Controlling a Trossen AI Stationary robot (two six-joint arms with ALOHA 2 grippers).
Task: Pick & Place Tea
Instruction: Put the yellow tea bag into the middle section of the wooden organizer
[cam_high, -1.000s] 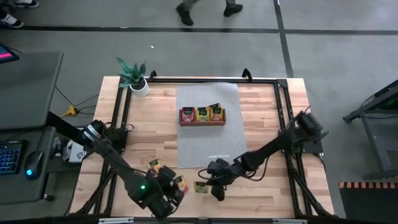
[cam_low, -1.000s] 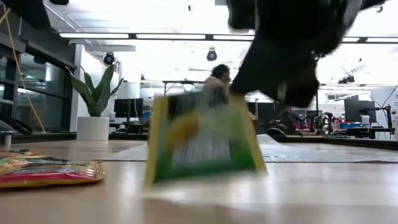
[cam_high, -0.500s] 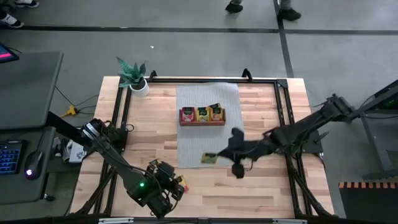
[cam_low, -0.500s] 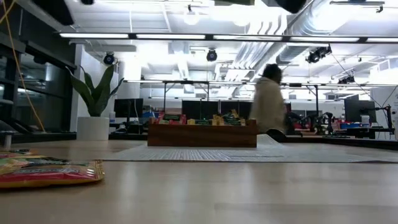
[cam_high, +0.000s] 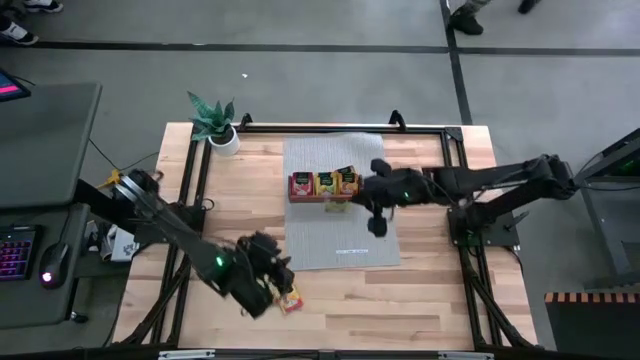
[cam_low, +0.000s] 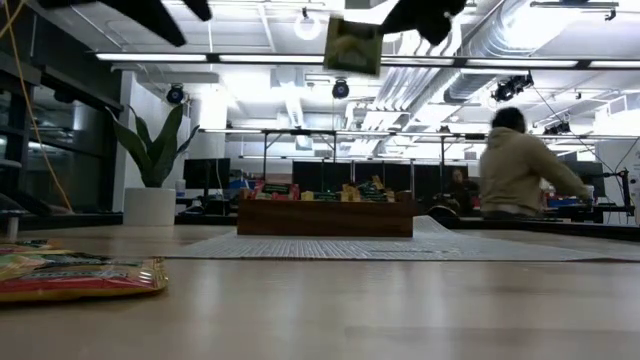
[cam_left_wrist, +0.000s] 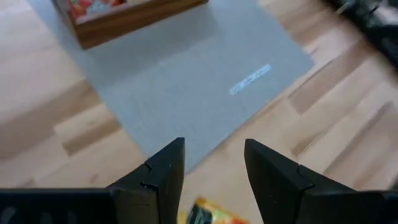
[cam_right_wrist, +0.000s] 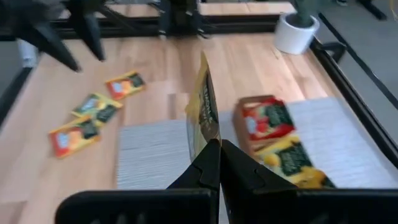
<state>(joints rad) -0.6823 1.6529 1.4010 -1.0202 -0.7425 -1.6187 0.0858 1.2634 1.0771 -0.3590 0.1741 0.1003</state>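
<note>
My right gripper (cam_right_wrist: 214, 155) is shut on a yellow-green tea packet (cam_right_wrist: 204, 102), high above the mat just in front of the wooden tray (cam_high: 325, 197); the low view shows the packet (cam_low: 352, 45) well above the tray (cam_low: 325, 217). The tray holds red and yellow packets (cam_right_wrist: 273, 134). Loose packets (cam_right_wrist: 96, 109) lie flat on the wood near the table's front left. My left gripper (cam_left_wrist: 214, 168) hovers open over them, with one packet (cam_left_wrist: 208, 214) just below its fingers and nothing between them. My right gripper pinches the packet's upper edge (cam_right_wrist: 210, 138) between its two shut fingers. The packet hangs out and down beyond the fingertips and is lifted clear of the table and tray.
A grey mat (cam_high: 335, 240) lies under and in front of the tray. A potted plant (cam_high: 222, 130) stands at the far left corner. A black frame (cam_high: 455, 150) runs round the table's edges. A person (cam_low: 520, 175) shows in the room beyond.
My right gripper has lifted the packet off the table near the front edge, carried it up and toward the far edge to the tray, and rolled its wrist on the way. My left gripper has risen a little and moved toward the far edge, still open.
</note>
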